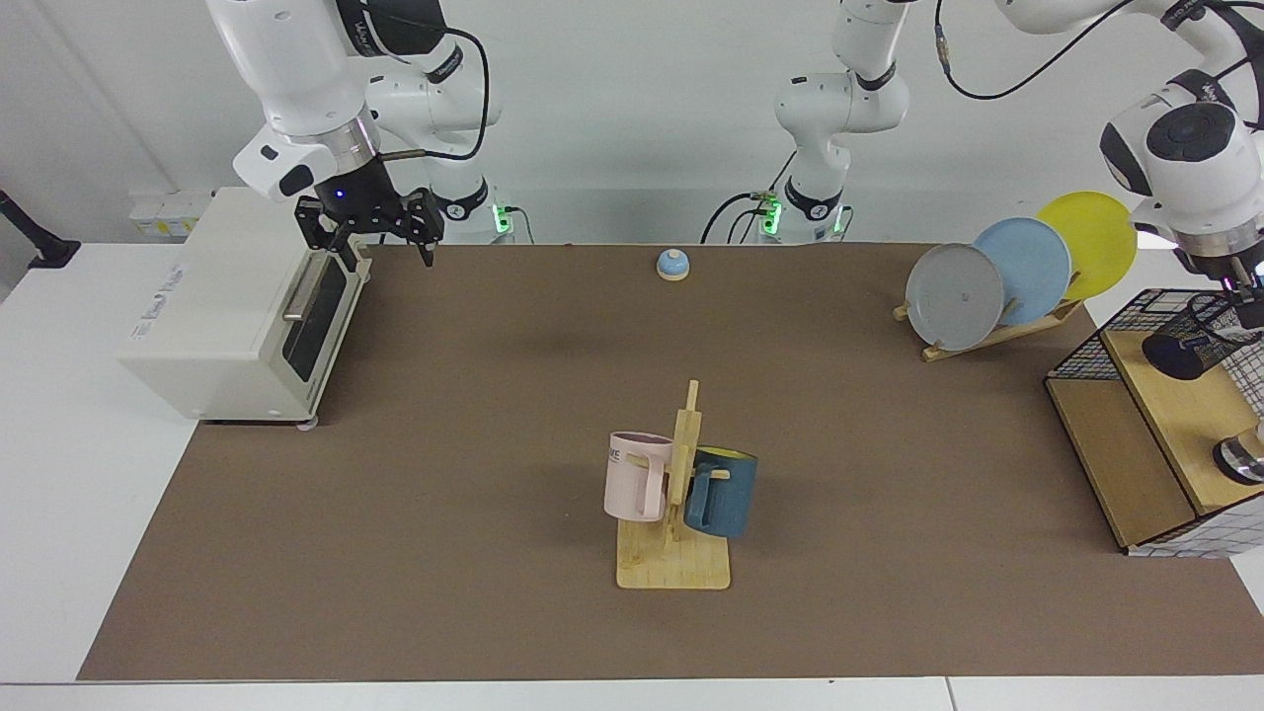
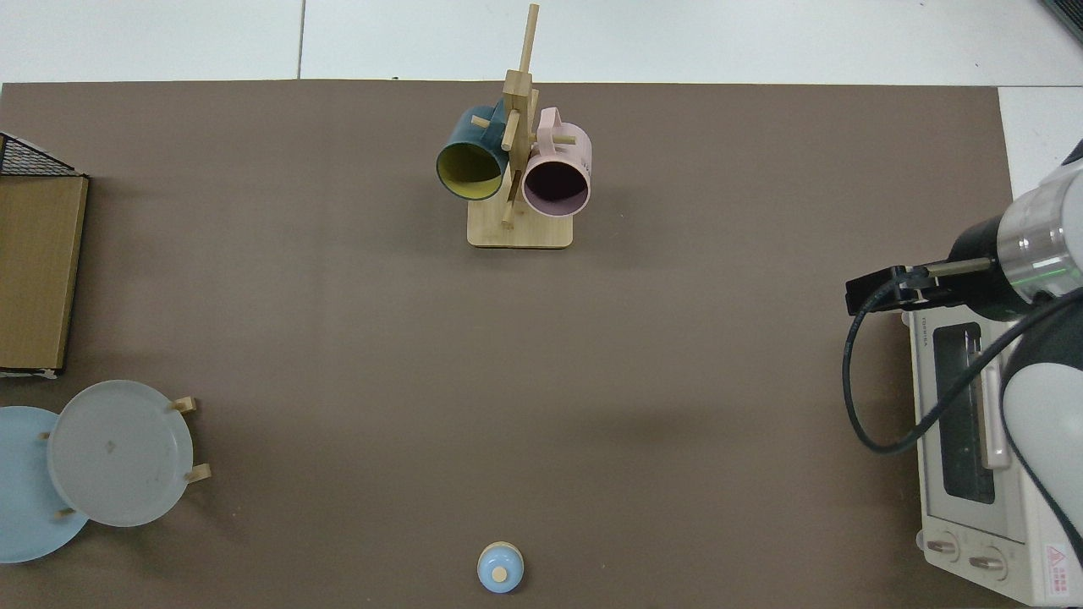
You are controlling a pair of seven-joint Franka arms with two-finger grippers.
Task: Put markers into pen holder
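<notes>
1. Black mesh holder (image 1: 1197, 337) sits on the wooden shelf (image 1: 1180, 415), tilted; left gripper (image 1: 1246, 296) just above its rim, finger state unclear.
2. Marker not discernible.
3. Right gripper (image 1: 380, 240) waits by the oven (image 1: 222, 306), well apart, fingers spread, empty.

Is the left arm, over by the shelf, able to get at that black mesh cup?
Probably yes: the left gripper hangs right above the pen holder, nothing between them. The right gripper waits by the toaster oven.

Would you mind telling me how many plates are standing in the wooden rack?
3: a grey plate in front, a blue plate behind it, and a yellow plate at the back. None seems hidden behind them.
</notes>
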